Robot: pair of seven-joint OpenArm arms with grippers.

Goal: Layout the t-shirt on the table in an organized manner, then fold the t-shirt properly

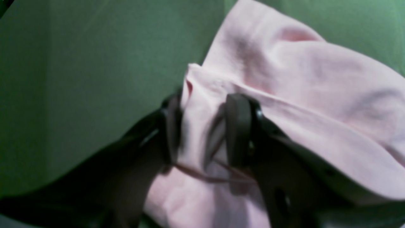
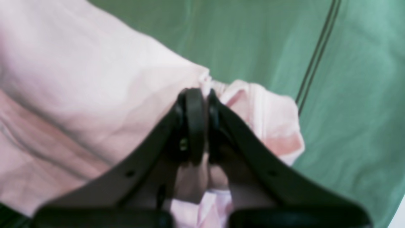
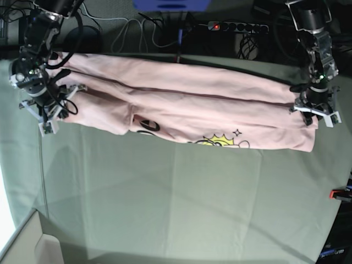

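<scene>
We have the t-shirt point(image 3: 181, 110) stretched between our two arms across the far part of the counter point(image 3: 176, 198), lying in long horizontal folds with a bit of black and yellow print peeking out along its lower edge. Our left gripper point(image 1: 205, 126) is part open around a bunched hem or edge of the pink fabric, cloth filling the gap between its jaws. Our right gripper point(image 2: 202, 123) is pinched tight on another edge of the shirt, jaws almost meeting with only a thin fold of fabric between them.

We judge this to be the laying-out step: the shirt is gripped only by our right gripper, and it is gathered lengthwise, not spread flat. Next, we would need to take a fresh grip with our right gripper, draw the shirt toward the open green cloth nearer us, and lower it so the folds fall open. Whether we hold shoulders or hem we cannot tell, which matters for how it lands.
</scene>
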